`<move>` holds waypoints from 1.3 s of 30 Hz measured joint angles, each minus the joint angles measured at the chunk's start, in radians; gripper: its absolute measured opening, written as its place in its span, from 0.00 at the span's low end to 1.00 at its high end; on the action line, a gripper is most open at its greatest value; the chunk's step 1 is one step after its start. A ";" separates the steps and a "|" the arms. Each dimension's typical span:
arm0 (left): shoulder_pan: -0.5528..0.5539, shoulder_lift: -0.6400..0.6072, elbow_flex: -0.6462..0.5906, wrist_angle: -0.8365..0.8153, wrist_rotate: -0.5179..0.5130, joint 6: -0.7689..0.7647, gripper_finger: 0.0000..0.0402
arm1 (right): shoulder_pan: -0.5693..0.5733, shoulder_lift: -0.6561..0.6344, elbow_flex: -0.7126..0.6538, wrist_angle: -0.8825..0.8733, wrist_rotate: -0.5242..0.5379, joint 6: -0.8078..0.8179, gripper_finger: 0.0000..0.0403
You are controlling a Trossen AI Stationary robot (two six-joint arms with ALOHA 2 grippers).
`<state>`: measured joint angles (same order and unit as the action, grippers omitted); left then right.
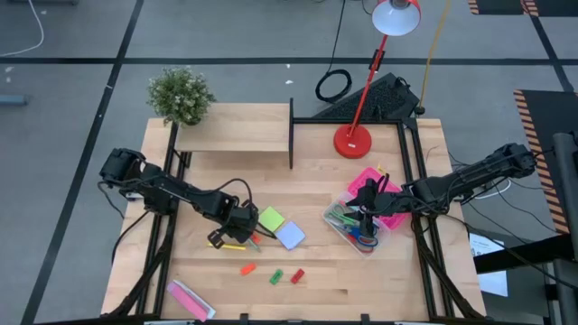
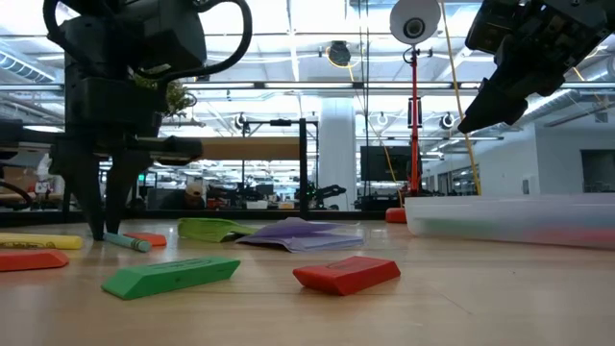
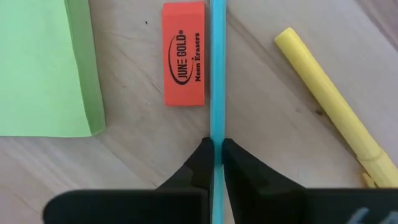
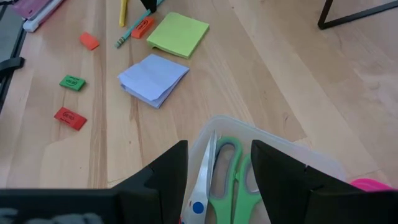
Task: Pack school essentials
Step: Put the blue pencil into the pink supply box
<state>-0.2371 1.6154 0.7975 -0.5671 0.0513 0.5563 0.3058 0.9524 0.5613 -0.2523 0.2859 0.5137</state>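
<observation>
Teal pencil (image 3: 217, 74) pinched in left claw (image 3: 215, 149) on wooden table (image 3: 137, 143); right claw (image 4: 219, 163) apparently empty, agape.

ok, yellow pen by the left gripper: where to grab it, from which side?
Likely mid-barrel, from straight above, fingers across its width. The yellow pen lies flat on the wood with bare table on both sides there. The left gripper is shut on the teal pencil, so that goes first.

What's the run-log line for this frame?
left gripper: shut on teal pencil, at table | right gripper: open, over clear box | green scissors: in box | erasers, pads: still out
</observation>
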 joint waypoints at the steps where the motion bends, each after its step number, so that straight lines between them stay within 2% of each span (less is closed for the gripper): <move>1: -0.001 0.000 0.000 0.000 0.000 -0.006 0.07 | 0.000 0.000 0.000 0.000 0.000 0.002 0.42; 7: -0.026 -0.002 0.028 -0.028 -0.022 -0.063 0.09 | 0.000 0.000 0.000 0.004 0.001 0.004 0.42; 15: -0.062 -0.002 0.129 -0.078 -0.041 -0.175 0.10 | 0.000 0.000 -0.001 0.156 0.026 -0.089 0.42; 20: -0.087 -0.003 0.204 -0.098 -0.042 -0.243 0.10 | 0.000 0.000 -0.001 0.169 0.028 -0.092 0.42; 26: -0.102 -0.004 0.330 -0.078 -0.151 -0.300 0.10 | 0.022 0.011 -0.001 0.213 0.116 -0.131 0.42; 31: -0.080 -0.005 0.432 -0.020 -0.241 -0.302 0.10 | 0.056 0.044 -0.001 0.364 0.136 -0.246 0.42; 34: -0.051 -0.005 0.470 0.061 -0.245 -0.301 0.10 | 0.075 0.075 -0.001 0.469 0.154 -0.320 0.42; 39: -0.002 -0.006 0.501 0.248 -0.247 -0.304 0.10 | 0.108 0.138 -0.001 0.578 0.246 -0.404 0.42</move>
<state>-0.2394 1.6098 1.2987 -0.3188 -0.1955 0.2521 0.4140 1.0904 0.5602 0.3256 0.5323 0.1096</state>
